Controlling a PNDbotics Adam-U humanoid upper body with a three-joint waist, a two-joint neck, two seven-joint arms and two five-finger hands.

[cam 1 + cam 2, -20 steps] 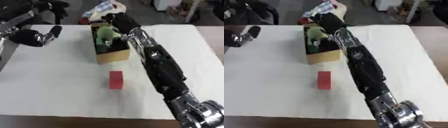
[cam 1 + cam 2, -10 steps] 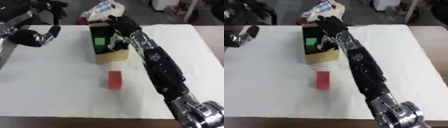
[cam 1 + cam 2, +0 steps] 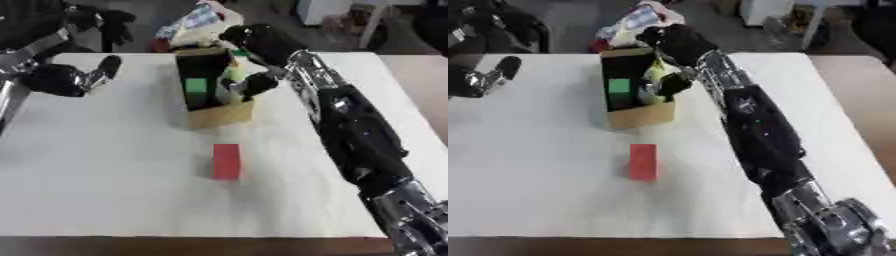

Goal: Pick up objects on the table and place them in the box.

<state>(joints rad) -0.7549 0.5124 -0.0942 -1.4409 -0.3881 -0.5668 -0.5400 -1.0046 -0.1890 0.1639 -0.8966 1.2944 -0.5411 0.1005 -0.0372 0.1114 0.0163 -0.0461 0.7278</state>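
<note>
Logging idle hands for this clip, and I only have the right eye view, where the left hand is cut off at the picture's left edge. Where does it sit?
Observer: The left eye view shows the whole left hand. It is over the far left part of the white table, well apart from the brown cardboard box.
Operator: Is anything lying beside it out there?
Observer: Nothing that I can see. The nearest loose thing is the red rectangular block, in front of the box.

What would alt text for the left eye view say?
A robot's right hand reaches over an open cardboard box holding a green block on a white table. A red block lies nearer; the left hand waits at left.
</note>
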